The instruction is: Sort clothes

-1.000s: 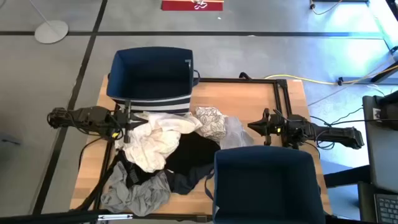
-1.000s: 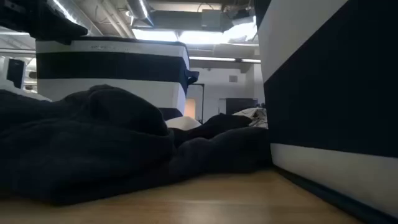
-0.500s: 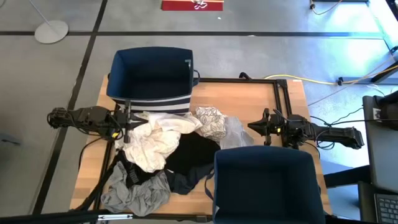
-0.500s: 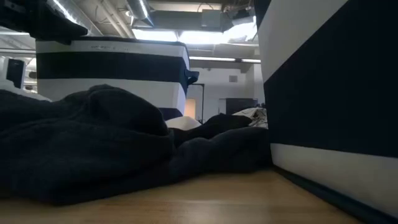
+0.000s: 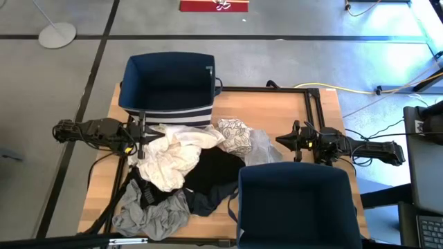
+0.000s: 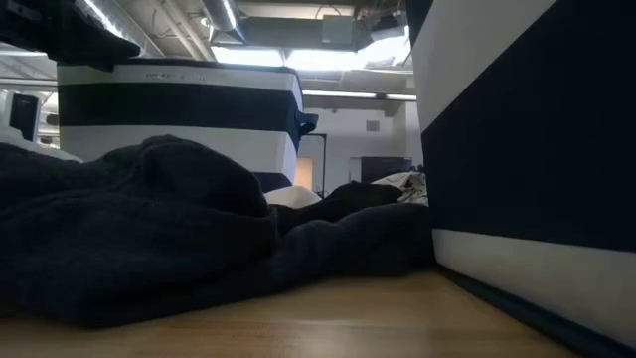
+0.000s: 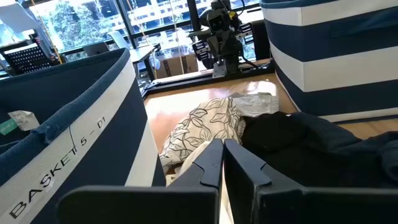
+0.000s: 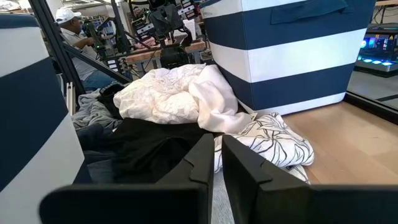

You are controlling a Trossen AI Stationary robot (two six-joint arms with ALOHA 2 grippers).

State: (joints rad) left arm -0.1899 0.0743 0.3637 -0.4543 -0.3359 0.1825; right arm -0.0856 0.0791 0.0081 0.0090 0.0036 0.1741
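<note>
The clothes lie in a pile on the middle of the wooden table (image 5: 277, 111). It holds a cream garment (image 5: 176, 153), a black one (image 5: 220, 173), a grey one (image 5: 152, 214), a dark navy one (image 5: 208, 202) and a white one with black pattern (image 5: 235, 135). My left gripper (image 5: 143, 136) is shut at the pile's left edge, level, pointing toward the table's right; in its wrist view (image 7: 222, 152) it points over the patterned garment (image 7: 202, 124). My right gripper (image 5: 279, 140) is shut at the pile's right edge, pointing left (image 8: 217, 146) toward the cream garment (image 8: 168, 93).
One navy bin with white stripes (image 5: 168, 86) stands at the table's far left behind the pile; a second (image 5: 297, 204) stands at the near right. In the low view the near bin (image 6: 527, 149) fills the right side. A person (image 8: 68, 25) sits beyond the table.
</note>
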